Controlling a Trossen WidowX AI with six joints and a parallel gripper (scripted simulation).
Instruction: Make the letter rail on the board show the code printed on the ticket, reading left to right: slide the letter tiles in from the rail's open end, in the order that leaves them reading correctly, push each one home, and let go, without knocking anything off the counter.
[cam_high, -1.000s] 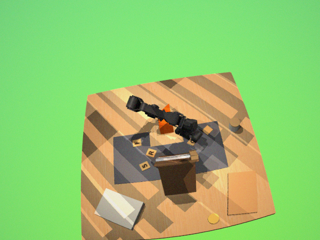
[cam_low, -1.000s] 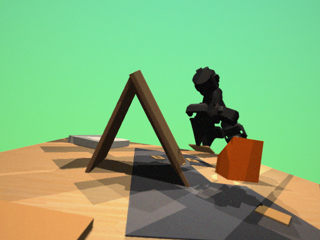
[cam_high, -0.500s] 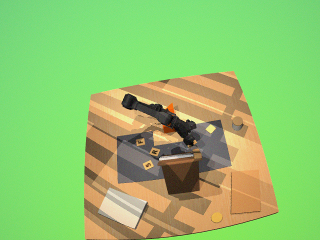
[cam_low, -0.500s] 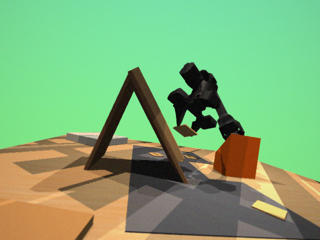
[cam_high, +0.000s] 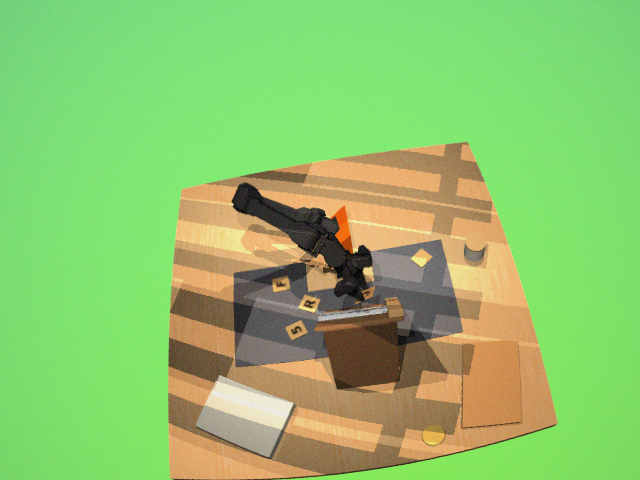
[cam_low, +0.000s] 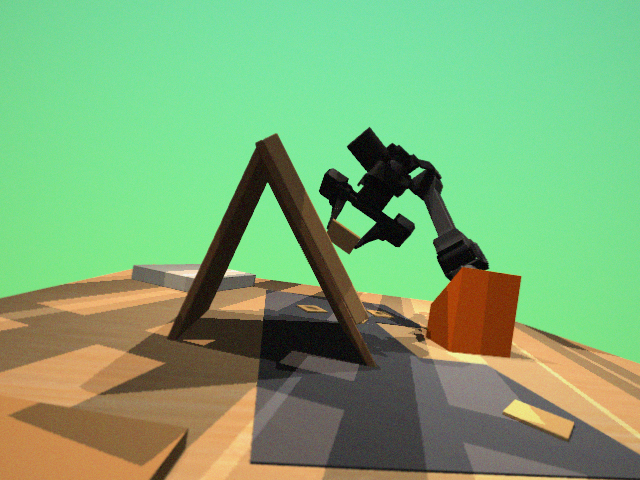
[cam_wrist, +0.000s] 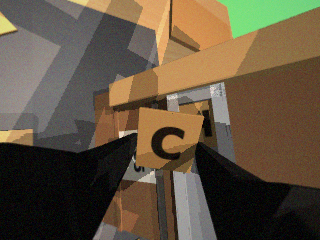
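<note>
My gripper (cam_low: 343, 236) (cam_wrist: 166, 141) is shut on the C tile (cam_wrist: 169, 125) (cam_low: 345, 239) by its edges, raised in front of the sloping board (cam_high: 361, 356) (cam_low: 305, 217). In the wrist view the C reads upright and overlaps the grey rail (cam_wrist: 189, 205) (cam_high: 351, 314). A tile (cam_wrist: 206, 131) with a mostly hidden letter sits in the rail near the wooden end bar (cam_wrist: 200, 72). The white ticket (cam_wrist: 145, 175) is mostly hidden behind the held tile and finger. The F tile (cam_high: 280, 283), R tile (cam_high: 309, 303) and 5 tile (cam_high: 296, 329) lie on the dark mat (cam_high: 263, 356).
A tile (cam_high: 421, 257) (cam_low: 540, 419) with no readable letter lies on the mat's far right. An orange block (cam_high: 343, 227) (cam_low: 475, 310) stands beside the arm. A grey cylinder (cam_high: 474, 250), a flat orange-brown panel (cam_high: 491, 384), a yellow disc (cam_high: 433, 435) and a pale slab (cam_high: 245, 415) are around.
</note>
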